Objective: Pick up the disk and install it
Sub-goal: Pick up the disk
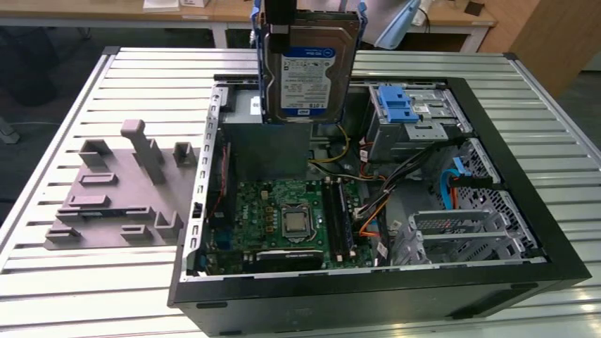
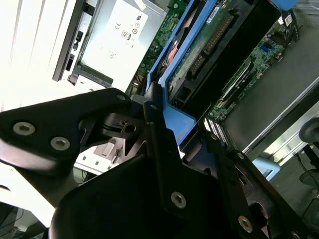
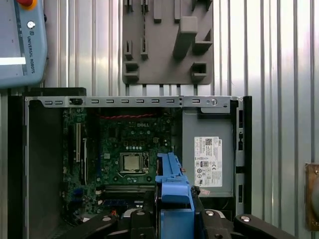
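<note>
While the gripper point(image 2: 182, 129) clamps the disk point(image 1: 308, 74) by its blue rails, upright above the open computer case point(image 1: 376, 299), the exterior view shows its blue-and-white label, the second wrist view its circuit-board underside, the first wrist view a white-stickered grey box point(image 3: 209, 122).

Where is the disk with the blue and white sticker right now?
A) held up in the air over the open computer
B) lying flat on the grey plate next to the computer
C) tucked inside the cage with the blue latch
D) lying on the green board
A: in the exterior view the disk hangs upright above the open computer case, and in the first wrist view the gripper clamps its blue rail.
</note>
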Motion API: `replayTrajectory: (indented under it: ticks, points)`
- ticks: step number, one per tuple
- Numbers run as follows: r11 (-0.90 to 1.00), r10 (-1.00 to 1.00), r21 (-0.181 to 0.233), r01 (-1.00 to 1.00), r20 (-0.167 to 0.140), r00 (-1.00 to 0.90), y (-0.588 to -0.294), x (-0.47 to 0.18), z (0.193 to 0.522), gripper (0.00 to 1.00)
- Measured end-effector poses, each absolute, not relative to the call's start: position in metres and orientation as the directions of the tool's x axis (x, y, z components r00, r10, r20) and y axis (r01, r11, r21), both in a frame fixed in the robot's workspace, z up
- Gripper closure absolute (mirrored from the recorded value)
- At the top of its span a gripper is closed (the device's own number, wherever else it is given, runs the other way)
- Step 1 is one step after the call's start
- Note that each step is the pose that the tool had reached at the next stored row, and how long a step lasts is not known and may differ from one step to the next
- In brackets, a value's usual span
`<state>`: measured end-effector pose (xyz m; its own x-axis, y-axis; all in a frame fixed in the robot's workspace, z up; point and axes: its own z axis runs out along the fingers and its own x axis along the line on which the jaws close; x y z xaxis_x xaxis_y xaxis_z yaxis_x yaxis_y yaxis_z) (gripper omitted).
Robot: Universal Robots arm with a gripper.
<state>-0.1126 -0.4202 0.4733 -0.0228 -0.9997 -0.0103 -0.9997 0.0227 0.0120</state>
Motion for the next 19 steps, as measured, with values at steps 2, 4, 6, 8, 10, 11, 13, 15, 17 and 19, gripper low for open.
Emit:
replayTrajectory:
  ticks: [2,4,6,8,10,11,13,15,17,19]
  points:
    - [0.023,-1.0,0.012,-1.0,-0.01,-0.024,-0.422,-0.112,0.473,0.64]
    - [0.025,-1.0,0.012,-1.0,-0.01,-0.025,-0.424,-0.112,0.472,0.64]
    - [0.027,-1.0,0.012,-1.0,-0.009,-0.027,-0.426,-0.111,0.472,0.64]
    - [0.027,-1.0,0.012,-1.0,-0.008,-0.027,-0.426,-0.109,0.471,0.64]
    - [0.027,-1.0,0.012,-1.0,-0.008,-0.027,-0.427,-0.103,0.471,0.64]
    - [0.027,-1.0,0.012,-1.0,-0.008,-0.027,-0.427,-0.101,0.471,0.64]
    - [0.027,-1.0,0.012,-1.0,-0.007,-0.027,-0.427,-0.095,0.471,0.64]
    - [0.028,-1.0,0.012,-1.0,-0.007,-0.028,-0.427,-0.092,0.47,0.64]
    - [0.028,-1.0,0.012,-1.0,-0.006,-0.028,-0.427,-0.089,0.47,0.64]
    - [0.028,-1.0,0.012,-1.0,-0.006,-0.028,-0.427,-0.088,0.47,0.64]
